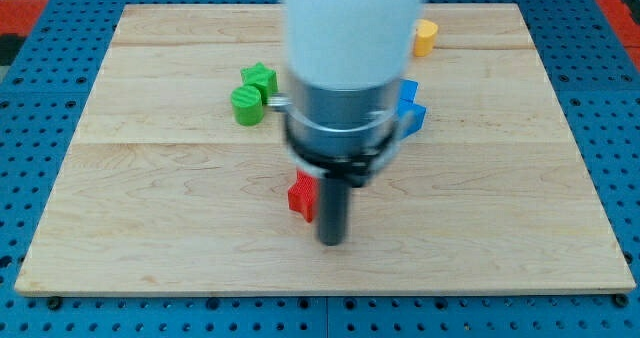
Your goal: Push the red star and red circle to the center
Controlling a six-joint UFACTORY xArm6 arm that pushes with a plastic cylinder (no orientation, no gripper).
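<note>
A red block (pixel 300 196), probably the red star, lies on the wooden board (pixel 150 178) just below the middle; the arm hides its right part. My tip (pixel 332 242) is down at the board, just right of and slightly below this red block, close to it or touching. No red circle shows; the arm's wide body (pixel 345 68) covers the board's centre and may hide it.
A green star (pixel 260 78) and a green round block (pixel 246 105) sit together left of the arm. A blue block (pixel 411 111) peeks out at the arm's right. A yellow block (pixel 426 36) lies near the top edge.
</note>
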